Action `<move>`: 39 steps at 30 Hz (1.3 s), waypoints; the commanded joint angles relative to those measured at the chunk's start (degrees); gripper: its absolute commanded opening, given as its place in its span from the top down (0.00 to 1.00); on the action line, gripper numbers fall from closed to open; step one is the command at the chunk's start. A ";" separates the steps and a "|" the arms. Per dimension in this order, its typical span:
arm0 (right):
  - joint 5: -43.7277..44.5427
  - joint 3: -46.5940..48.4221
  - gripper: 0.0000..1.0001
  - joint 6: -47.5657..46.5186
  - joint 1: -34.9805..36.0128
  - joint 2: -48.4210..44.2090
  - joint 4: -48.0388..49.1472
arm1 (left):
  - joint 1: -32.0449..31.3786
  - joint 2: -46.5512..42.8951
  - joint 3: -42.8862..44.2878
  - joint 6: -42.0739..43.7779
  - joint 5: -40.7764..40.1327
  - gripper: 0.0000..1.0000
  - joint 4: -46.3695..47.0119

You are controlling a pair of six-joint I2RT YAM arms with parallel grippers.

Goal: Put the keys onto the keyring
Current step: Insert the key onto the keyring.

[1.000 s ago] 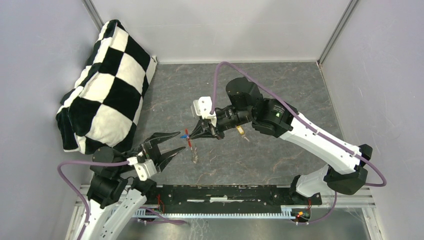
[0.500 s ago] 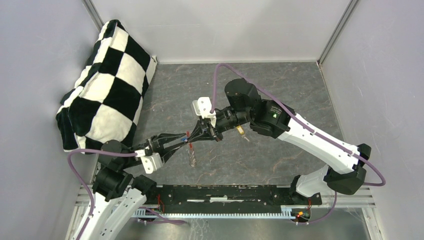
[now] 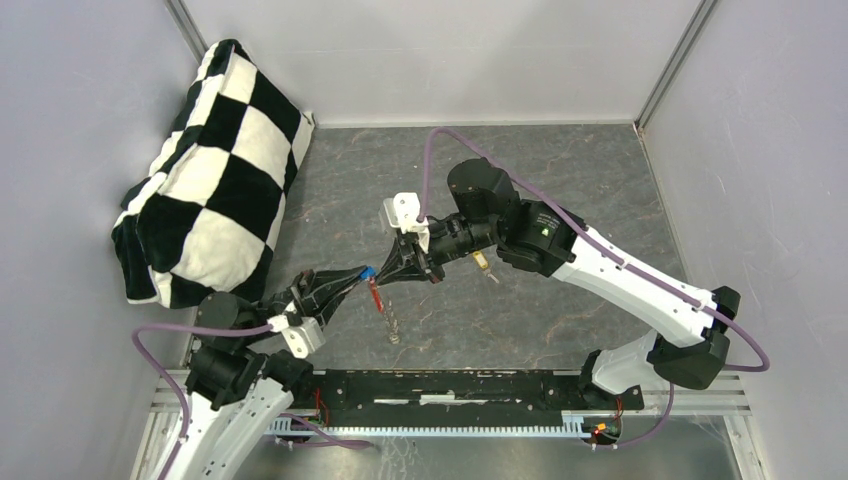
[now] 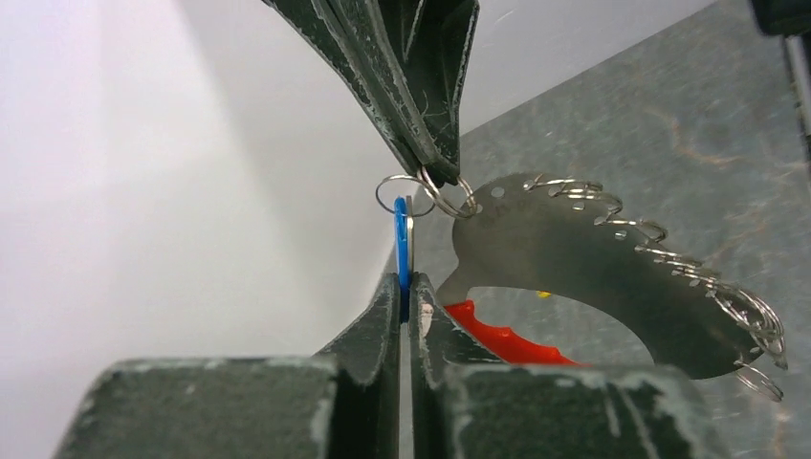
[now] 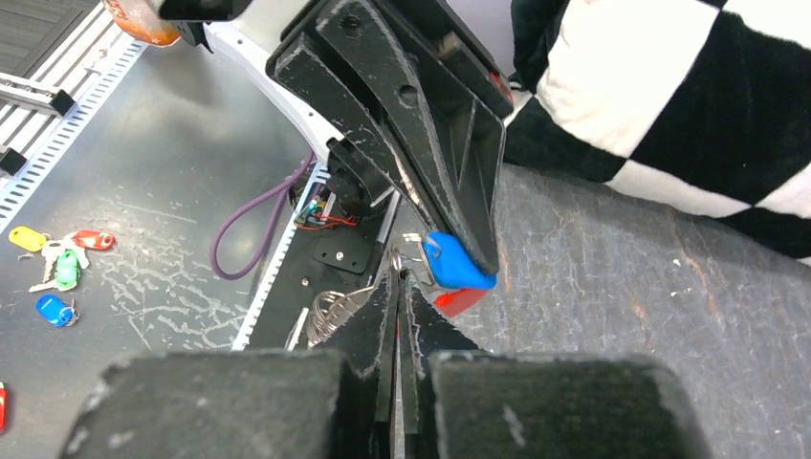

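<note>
The blue-capped key (image 4: 401, 244), pinched edge-on in the closed left tool (image 4: 402, 287), could skid past the wire loop (image 4: 463, 205) or knock it from the right tool (image 4: 442, 177), clamped tight on it, if pushed off-line. Held above the bench (image 4: 727, 115), the key's top sits just beside that loop. The red keyring (image 4: 497, 339) shows just beyond, under a toothed metal plate (image 4: 574, 249).

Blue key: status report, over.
Left gripper shut on blue key. Right gripper shut on wire ring near red keyring. Key edge at ring, threading unclear. No obstruction seen.
</note>
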 commanded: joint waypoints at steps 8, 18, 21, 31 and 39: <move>-2.88 -5.75 1.00 9.78 -4.55 -2.65 11.16 | 0.09 -8.76 -6.89 24.65 -2.11 0.98 3.63; -5.27 -7.82 1.00 13.61 -5.18 -2.91 15.11 | 0.09 -14.19 -11.33 58.06 4.97 0.74 -12.34; -5.27 -7.74 1.00 13.52 -5.47 -3.00 14.76 | 0.09 -13.64 -10.66 61.25 3.83 0.64 -14.96; -4.61 -10.02 1.00 11.31 -6.51 -4.42 15.43 | 0.09 -6.92 2.21 36.34 2.60 0.15 -22.71; -3.89 -18.70 1.00 12.24 -6.50 -7.99 25.45 | 0.09 12.34 18.66 -0.55 9.19 0.00 -21.89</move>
